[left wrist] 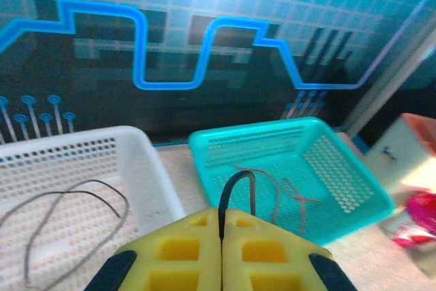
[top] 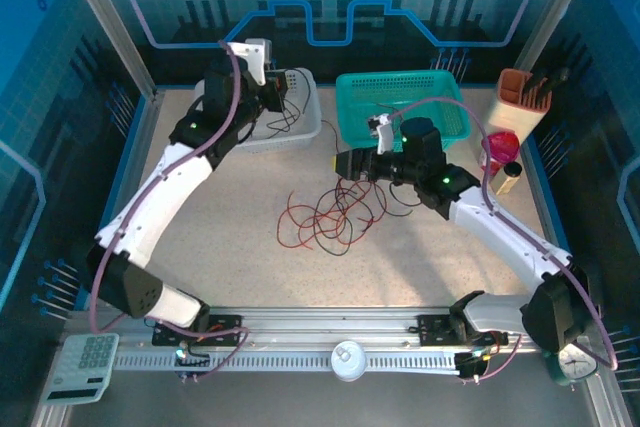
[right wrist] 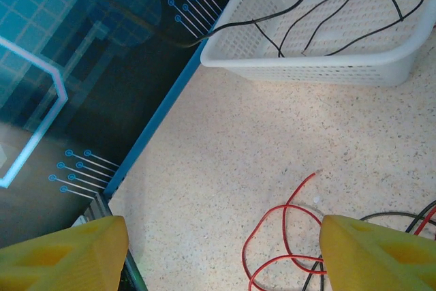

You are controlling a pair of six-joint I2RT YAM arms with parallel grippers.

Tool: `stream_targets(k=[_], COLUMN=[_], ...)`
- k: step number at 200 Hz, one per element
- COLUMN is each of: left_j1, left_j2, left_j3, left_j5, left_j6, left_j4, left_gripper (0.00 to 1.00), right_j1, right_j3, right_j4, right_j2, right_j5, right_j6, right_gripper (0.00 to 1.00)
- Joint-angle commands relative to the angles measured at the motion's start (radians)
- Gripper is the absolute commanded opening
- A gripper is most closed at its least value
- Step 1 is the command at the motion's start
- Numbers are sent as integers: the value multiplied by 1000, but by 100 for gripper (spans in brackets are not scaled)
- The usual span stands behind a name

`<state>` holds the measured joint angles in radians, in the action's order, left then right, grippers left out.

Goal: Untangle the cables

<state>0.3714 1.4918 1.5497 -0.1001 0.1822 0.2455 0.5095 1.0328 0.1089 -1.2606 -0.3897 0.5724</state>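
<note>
Finds the pads point(left wrist: 184, 250) of the left gripper point(left wrist: 221, 226) pressed flat together, pinching a black cable point(left wrist: 237, 174) that loops up between them. Places that gripper above the white basket point(top: 305, 132) near the bench's far left corner, with another black wire point(left wrist: 95, 183) lying inside. Finds the fingers point(right wrist: 61, 253) of the right gripper point(right wrist: 218, 253) spread wide, holding nothing. Locates the tangled red and black cables point(top: 325, 217) at mid-bench, just beside that gripper. Notes a red wire point(left wrist: 286, 189) in the teal basket point(left wrist: 340, 189) by the far edge.
</note>
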Motion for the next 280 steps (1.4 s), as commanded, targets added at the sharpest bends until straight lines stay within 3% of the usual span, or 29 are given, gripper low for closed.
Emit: stream_targets(k=[1,82,194,213,247,280], left_j1=[-40,-125,-204,-229,-263,-273], left_j2=[73,381,636,653,652,618], left_j3=[68,285,413,421,421,414], left_j5=[10,-51,-95,-101,-105,-103], left_j6=[-109,-310,-242,-210,-173,-160], left_j4=[-74,-5,244,288,335,334], left_gripper=[0,0,2,10,39,55], right_j1=[-7,-41,-63,-67,-70,-69], right_j3=[-19,-26,-39,-45,-56,-56], right_j4=[28,76,88,89,88,84], right_j2=[30,72,92,98,105,101], right_j5=[17,12,11,9,12,11], right_j6=[-13,-34,-39,-37,-35,-32], right_gripper=[76,76,76,76,76,76])
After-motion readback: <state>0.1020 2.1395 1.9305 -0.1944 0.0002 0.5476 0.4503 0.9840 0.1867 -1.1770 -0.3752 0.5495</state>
